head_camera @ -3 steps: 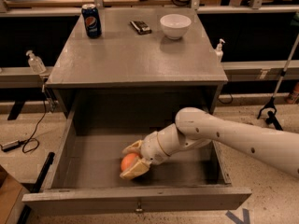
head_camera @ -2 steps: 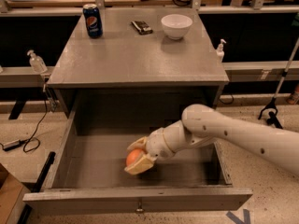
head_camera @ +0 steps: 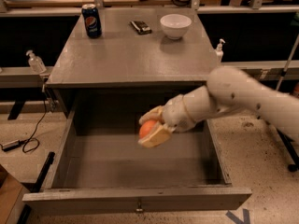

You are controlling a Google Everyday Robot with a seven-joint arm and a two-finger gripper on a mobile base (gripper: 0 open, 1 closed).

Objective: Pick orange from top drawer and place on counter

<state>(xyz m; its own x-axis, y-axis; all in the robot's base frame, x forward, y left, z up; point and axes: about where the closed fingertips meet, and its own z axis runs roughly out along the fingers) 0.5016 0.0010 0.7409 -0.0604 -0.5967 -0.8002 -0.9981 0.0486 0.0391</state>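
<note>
The orange (head_camera: 146, 128) is held between the two tan fingers of my gripper (head_camera: 152, 127), lifted above the floor of the open top drawer (head_camera: 135, 167). The drawer is pulled far out, with a small metal knob (head_camera: 138, 209) on its front panel. My white arm (head_camera: 243, 99) reaches in from the right. The grey counter (head_camera: 135, 55) lies above and behind the gripper. The orange is partly covered by the fingers.
On the counter stand a blue soda can (head_camera: 91, 20) at the back left, a small dark object (head_camera: 140, 27) and a white bowl (head_camera: 175, 26) at the back. Sanitizer bottles stand at the left (head_camera: 35, 62) and right (head_camera: 218, 49). Cables lie on the floor at left.
My gripper has risen from the drawer floor with the orange in it and moved up and slightly right, toward the counter's front edge.
</note>
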